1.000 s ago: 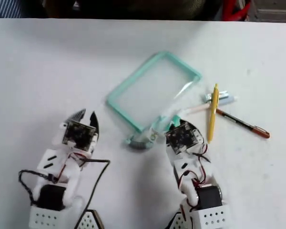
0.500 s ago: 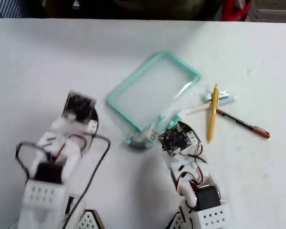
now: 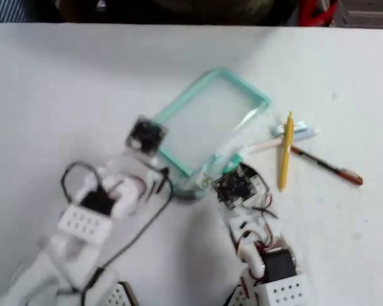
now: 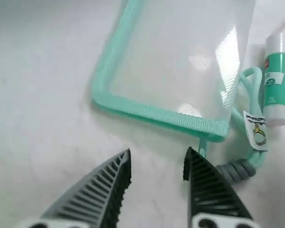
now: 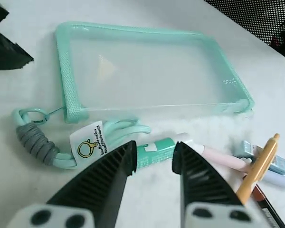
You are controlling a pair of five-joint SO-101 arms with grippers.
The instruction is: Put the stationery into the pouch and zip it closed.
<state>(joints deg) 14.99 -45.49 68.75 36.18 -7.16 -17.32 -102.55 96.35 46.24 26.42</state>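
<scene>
Before me lies a white table (image 3: 57,83). Beyond its far edge, a red object (image 3: 316,13) sits right and something blue-striped (image 3: 5,9) left.

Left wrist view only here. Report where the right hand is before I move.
Observer: The right hand hangs open above the glue stick, beside the pouch.
Operator: List what lies past the glue stick.
Observer: A yellow pen lies across a dark pen with a reddish-brown end.
Operator: Name anything else there.
Observer: A pink pen and a small pale-blue item lie by them.
</scene>
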